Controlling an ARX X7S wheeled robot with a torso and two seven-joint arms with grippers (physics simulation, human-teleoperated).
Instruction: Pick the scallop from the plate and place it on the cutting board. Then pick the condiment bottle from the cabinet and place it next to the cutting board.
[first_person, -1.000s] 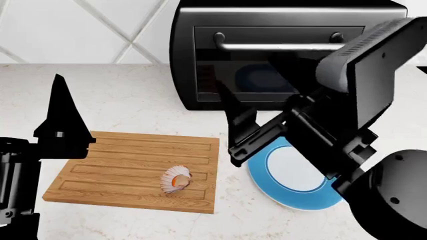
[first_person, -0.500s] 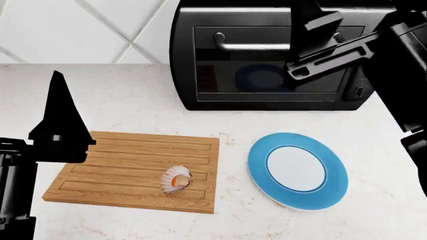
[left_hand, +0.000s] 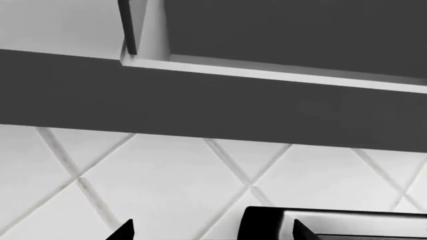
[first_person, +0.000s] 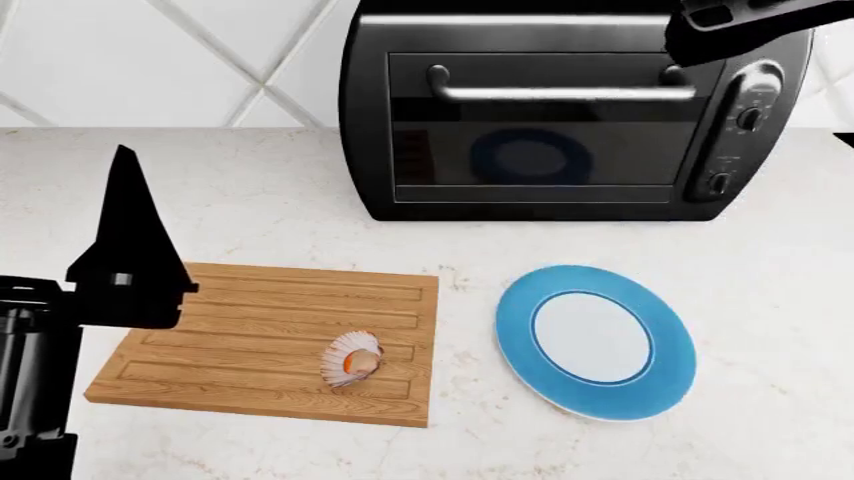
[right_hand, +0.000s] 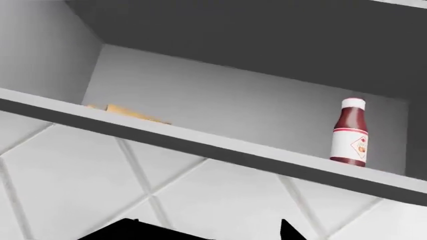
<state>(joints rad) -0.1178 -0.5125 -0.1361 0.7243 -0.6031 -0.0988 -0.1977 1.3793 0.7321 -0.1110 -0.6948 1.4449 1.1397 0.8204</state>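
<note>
In the head view, the scallop (first_person: 352, 359) is seen lying on the board (first_person: 240, 330), toward its near right part, with its orange centre showing. The board lies flat on the pale speckled counter (first_person: 267, 190). The plate (first_person: 597, 342) lies on the counter just right of the board, apart from it, and its white centre is bare. A black toaster oven (first_person: 561, 110) stands behind the plate against the tiled wall (first_person: 160, 60); the plate's blue ring is mirrored in its glass door. The left gripper (first_person: 123, 260) is seen over the left end of the board as a black pointed finger; only one finger is made out, so whether it is apart or together cannot be told. Of the right gripper (first_person: 734, 25) only a black piece is shown at the upper right, in front of the oven's top corner, and its state cannot be told here either.

In the left wrist view, the dark underside of a cabinet (left_hand: 213, 95) is shown above diamond-patterned tiles, with two black tips at the frame's edge, well apart.

In the right wrist view, the bottle (right_hand: 350, 132) is seen standing upright on the cabinet shelf (right_hand: 200, 140), near one side wall, untouched. A flat yellowish item (right_hand: 127, 112) lies at the other end of the shelf. Two black tips are seen spread apart, with nothing between them.
</note>
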